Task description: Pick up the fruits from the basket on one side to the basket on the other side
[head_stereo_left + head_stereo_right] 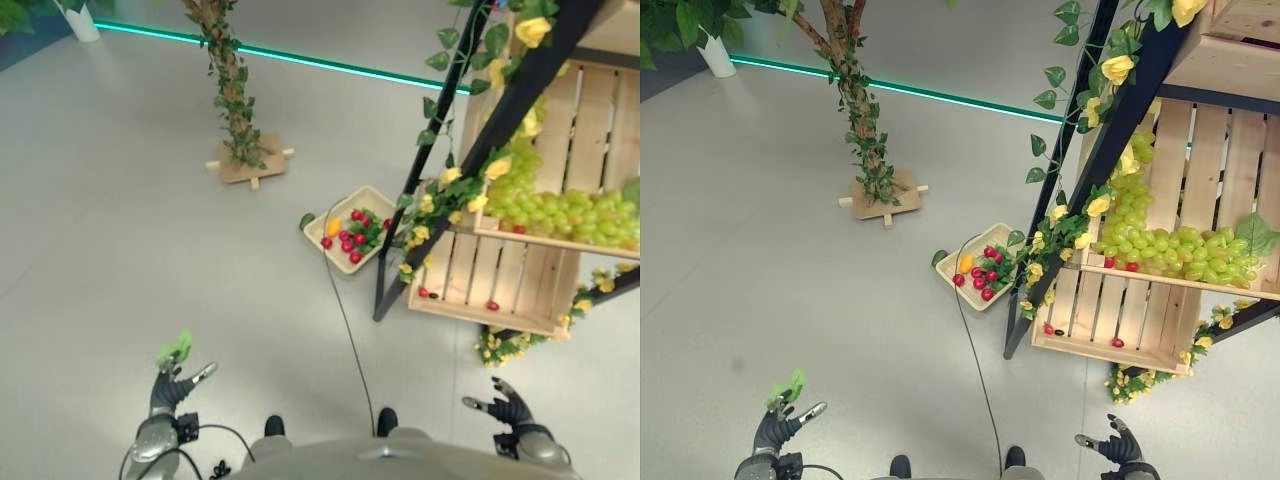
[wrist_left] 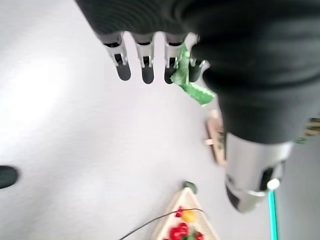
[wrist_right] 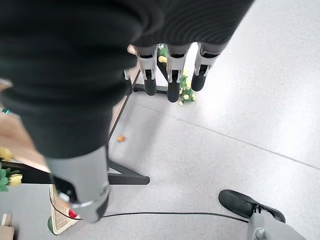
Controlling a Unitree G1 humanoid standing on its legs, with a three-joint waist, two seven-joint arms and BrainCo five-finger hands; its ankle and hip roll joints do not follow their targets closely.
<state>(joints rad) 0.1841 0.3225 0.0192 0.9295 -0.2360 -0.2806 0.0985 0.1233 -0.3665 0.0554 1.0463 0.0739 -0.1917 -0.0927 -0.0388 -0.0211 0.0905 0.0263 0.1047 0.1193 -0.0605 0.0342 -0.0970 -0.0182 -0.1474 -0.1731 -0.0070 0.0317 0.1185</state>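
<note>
Low at the near left, the left hand (image 1: 172,385) is open, with a small green leafy sprig (image 1: 175,347) caught at its fingers (whether it is fruit or only a leaf I cannot tell). Its fellow, the right hand (image 1: 503,404), hangs at the near right with fingers straight and empty. Farther off on the floor lies the basket (image 1: 333,219), holding red fruits (image 1: 348,240) and an orange one (image 1: 333,227). From the left hand it lies far and to the right; the right hand is about as near, with the crate shelf (image 1: 490,285) just beyond it.
</note>
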